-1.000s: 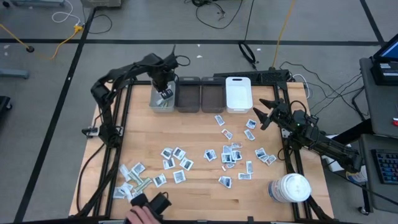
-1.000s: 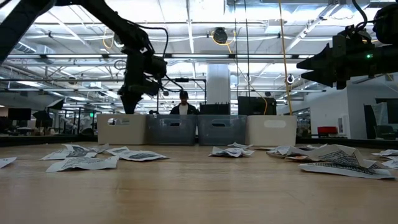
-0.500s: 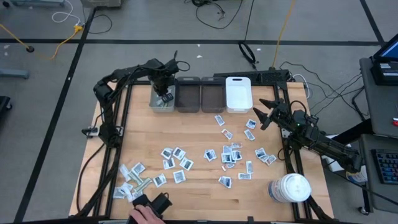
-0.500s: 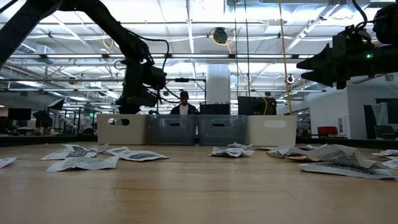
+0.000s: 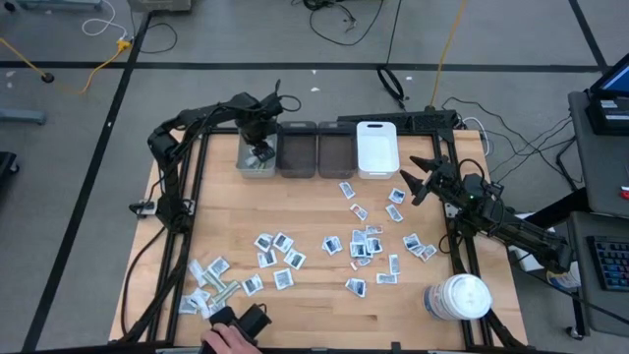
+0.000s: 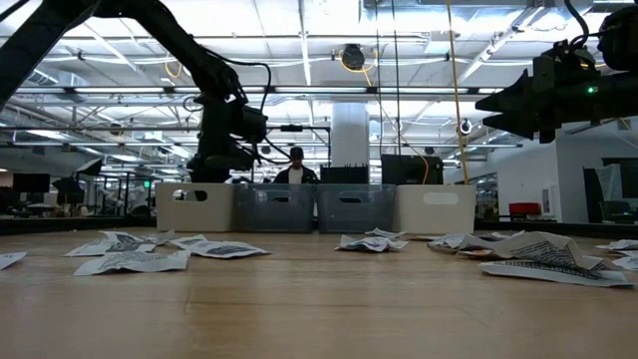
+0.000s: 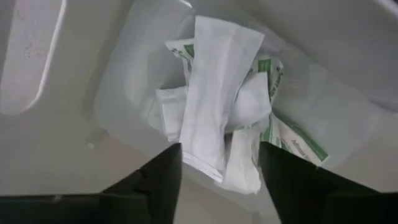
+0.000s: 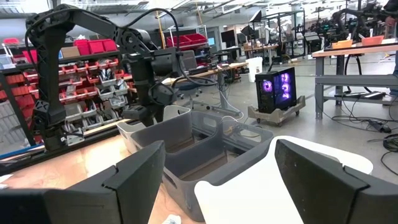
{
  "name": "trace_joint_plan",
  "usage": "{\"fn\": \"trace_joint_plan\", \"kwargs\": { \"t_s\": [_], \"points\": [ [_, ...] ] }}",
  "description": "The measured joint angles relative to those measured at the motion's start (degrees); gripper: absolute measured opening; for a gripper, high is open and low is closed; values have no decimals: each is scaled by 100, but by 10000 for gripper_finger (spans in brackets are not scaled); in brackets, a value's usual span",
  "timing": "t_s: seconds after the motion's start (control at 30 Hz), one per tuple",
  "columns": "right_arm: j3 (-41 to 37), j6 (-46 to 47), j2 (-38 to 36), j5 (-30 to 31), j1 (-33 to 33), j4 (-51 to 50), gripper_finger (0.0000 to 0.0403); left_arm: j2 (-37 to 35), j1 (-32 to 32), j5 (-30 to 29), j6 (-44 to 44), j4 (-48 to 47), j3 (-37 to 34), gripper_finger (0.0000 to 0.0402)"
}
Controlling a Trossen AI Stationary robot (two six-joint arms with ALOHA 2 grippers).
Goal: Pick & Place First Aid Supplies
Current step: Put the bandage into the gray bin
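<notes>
We see the left tool (image 7: pixel 217 180) parted over a white bin (image 5: pixel 257 159) at the counter's far edge, a pale strip (image 7: pixel 214 99) between its fingers, contact unclear; right tool (image 5: pixel 418 180) spread wide, hovering, empty.

four bins (image 5: pixel 316 149) in row behind scattered sachets (image 5: pixel 359 241); jar (image 5: pixel 458 297) front-right.

Two matte black jointed arms with looping black cables, each ending in a two-fingered black claw (image 5: pixel 425 180).

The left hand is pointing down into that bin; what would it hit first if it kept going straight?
Most likely the long white wrapped strip lying between its fingers, atop the pile of wrappers in the leftmost bin. How far off it is, I can't judge.
</notes>
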Motion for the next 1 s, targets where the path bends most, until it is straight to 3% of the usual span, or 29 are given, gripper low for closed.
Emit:
{"fn": "trace_joint_plan", "kwargs": {
  "t_s": [0.3,0.67,1.0],
  "points": [
    [1,0,1,2,2,0,297,-40,82,2,-117,-891,589,272],
    [0,0,2,1,2,0,297,-40,7,48,-437,-1940,1165,274],
    [0,0,0,0,0,0,297,-222,-316,282,-455,-1864,1259,274]
  ]
}}
